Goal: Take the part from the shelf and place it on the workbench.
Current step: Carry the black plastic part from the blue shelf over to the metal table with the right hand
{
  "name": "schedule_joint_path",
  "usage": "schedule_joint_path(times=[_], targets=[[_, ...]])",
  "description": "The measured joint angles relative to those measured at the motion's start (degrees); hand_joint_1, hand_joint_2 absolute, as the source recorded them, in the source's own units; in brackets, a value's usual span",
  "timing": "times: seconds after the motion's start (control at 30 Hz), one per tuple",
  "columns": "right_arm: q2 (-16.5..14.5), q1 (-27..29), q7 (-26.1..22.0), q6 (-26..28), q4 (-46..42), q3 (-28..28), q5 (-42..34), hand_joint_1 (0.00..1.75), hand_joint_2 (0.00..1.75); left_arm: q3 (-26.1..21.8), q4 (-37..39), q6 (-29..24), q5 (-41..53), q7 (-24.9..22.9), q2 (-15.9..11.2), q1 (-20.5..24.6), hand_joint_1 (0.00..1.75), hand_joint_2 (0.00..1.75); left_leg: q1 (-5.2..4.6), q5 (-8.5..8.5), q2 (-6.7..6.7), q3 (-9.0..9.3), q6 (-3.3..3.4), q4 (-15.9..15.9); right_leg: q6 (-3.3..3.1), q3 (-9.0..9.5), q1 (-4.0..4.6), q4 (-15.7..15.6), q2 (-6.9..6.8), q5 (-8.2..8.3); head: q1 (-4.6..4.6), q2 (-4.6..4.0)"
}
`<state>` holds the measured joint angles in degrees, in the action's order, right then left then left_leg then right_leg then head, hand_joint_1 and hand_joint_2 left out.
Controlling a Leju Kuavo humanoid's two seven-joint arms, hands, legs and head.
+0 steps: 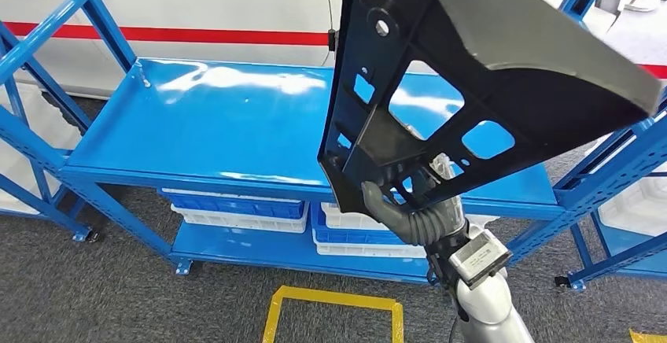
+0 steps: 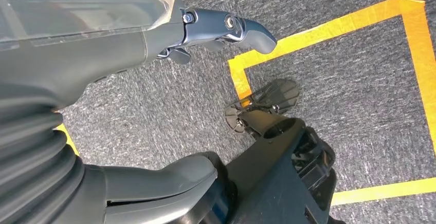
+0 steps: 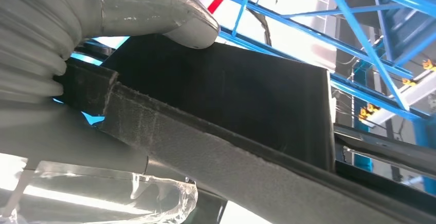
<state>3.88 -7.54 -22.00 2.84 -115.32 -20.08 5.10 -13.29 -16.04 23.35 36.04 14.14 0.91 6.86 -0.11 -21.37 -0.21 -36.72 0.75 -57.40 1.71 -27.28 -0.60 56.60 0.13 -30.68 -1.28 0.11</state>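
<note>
While the right hand point(image 1: 409, 201) grips the part point(image 1: 472, 60) (top cut off), its fingers stay hidden.

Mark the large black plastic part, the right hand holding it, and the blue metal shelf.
Large black plastic part point(image 1: 440, 83): head view, on its ribbed panel.
Right hand point(image 1: 409, 209): head view, grey ribbed cover at the part's lower edge.
Blue metal shelf point(image 1: 212, 123): head view, bare top deck.

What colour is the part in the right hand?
Black; the part shows best in the head view.
</note>
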Motion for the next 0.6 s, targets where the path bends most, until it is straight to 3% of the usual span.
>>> schedule_joint_path(times=[0.07,0.1,0.17,0.2,0.23,0.27,0.3,0.37,0.43,0.47,0.53,0.6], targets=[[-0.2,0.0,-0.1,-0.1,-0.1,0.1,0.1,1.75,1.75,0.0,0.0,0.0,0.0,0.0,0.0,0.0,0.00,1.75,0.22,-1.20,-0.04,-0.73,-0.57,-0.9,-1.09,-0.68,-0.44,0.0,-0.13,0.83,0.08,0.00],[-0.4,0.1,-0.1,-0.1,-0.1,0.1,0.1,1.75,1.75,0.0,0.0,0.0,0.1,0.0,0.0,-0.1,0.00,1.75,0.35,-3.29,-0.03,-1.45,-0.85,-2.6,-1.75,-1.13,-0.63,-0.1,-0.22,1.46,0.16,0.00],[-0.7,0.2,-0.2,-0.4,-0.2,0.2,0.4,1.75,1.75,0.1,0.0,0.1,0.3,0.0,0.0,-0.1,0.00,1.75,0.64,-9.10,0.04,-3.37,-1.39,-9.0,-2.54,-2.44,-0.50,0.0,-0.31,2.75,0.31,0.00],[-0.8,0.3,-0.2,-0.5,-0.2,0.3,0.5,1.75,1.75,0.1,0.0,0.1,0.4,-0.1,0.0,-0.1,0.00,1.75,0.77,-11.11,0.03,-4.13,-1.62,-12.6,-2.62,-3.10,-0.37,0.0,-0.33,3.35,0.33,0.00],[-0.9,0.5,-0.2,-0.7,-0.2,0.4,0.7,1.75,1.75,0.2,0.0,0.1,0.5,-0.2,0.1,-0.1,0.00,1.75,0.89,-11.86,0.03,-4.32,-1.77,-15.3,-2.59,-3.82,-0.25,0.1,-0.34,3.90,0.33,0.00],[-0.9,0.6,-0.2,-0.9,-0.2,0.5,0.8,1.75,1.75,0.3,0.0,0.1,0.5,-0.2,0.1,-0.1,0.00,1.75,1.00,-11.42,0.04,-3.61,-1.83,-16.1,-2.49,-4.53,-0.17,0.2,-0.34,4.39,0.35,0.00],[-1.0,0.7,-0.2,-1.0,-0.2,0.7,0.9,1.75,1.75,0.5,0.0,0.1,0.5,-0.2,0.1,-0.1,0.00,1.75,1.09,-10.21,0.04,-1.93,-1.78,-14.9,-2.37,-5.21,-0.13,0.4,-0.34,4.85,0.34,0.00],[-1.2,0.8,-0.3,-1.2,-0.4,0.9,1.1,1.75,1.75,0.6,-0.1,0.1,0.6,-0.3,0.2,0.1,0.00,1.75,1.15,-8.30,-0.03,3.85,-1.41,-7.8,-1.95,-6.30,-0.08,0.7,-0.31,5.60,0.35,0.00],[-1.3,0.8,-0.4,-1.2,-0.6,1.2,1.3,1.75,1.75,0.8,-0.3,0.1,0.6,-0.3,0.2,0.2,0.00,1.75,0.87,-8.42,-0.15,8.35,-0.90,-1.2,-1.29,-6.87,0.04,1.0,-0.37,6.32,0.28,0.00],[-1.4,0.9,-0.4,-1.2,-0.7,1.2,1.4,1.75,1.75,0.8,-0.4,0.1,0.6,-0.3,0.1,0.3,0.00,1.75,0.60,-8.71,-0.20,9.10,-0.59,0.2,-0.89,-7.03,0.01,0.9,-0.43,6.72,0.25,0.00],[-1.5,1.1,-0.5,-1.2,-0.7,1.4,1.7,1.75,1.75,0.8,-0.4,0.1,0.6,-0.5,0.2,0.3,0.00,1.75,0.29,-7.76,-0.04,8.55,0.36,1.0,-0.01,-7.41,-0.04,0.8,-0.52,7.52,0.21,0.00],[-1.6,1.4,-0.5,-1.2,-0.8,1.7,1.8,1.75,1.75,0.8,-0.4,0.1,0.6,-0.6,0.2,0.4,0.00,1.75,0.30,-6.03,0.27,7.36,1.42,1.7,0.03,-8.89,0.00,2.5,-0.45,5.63,0.20,0.00]])
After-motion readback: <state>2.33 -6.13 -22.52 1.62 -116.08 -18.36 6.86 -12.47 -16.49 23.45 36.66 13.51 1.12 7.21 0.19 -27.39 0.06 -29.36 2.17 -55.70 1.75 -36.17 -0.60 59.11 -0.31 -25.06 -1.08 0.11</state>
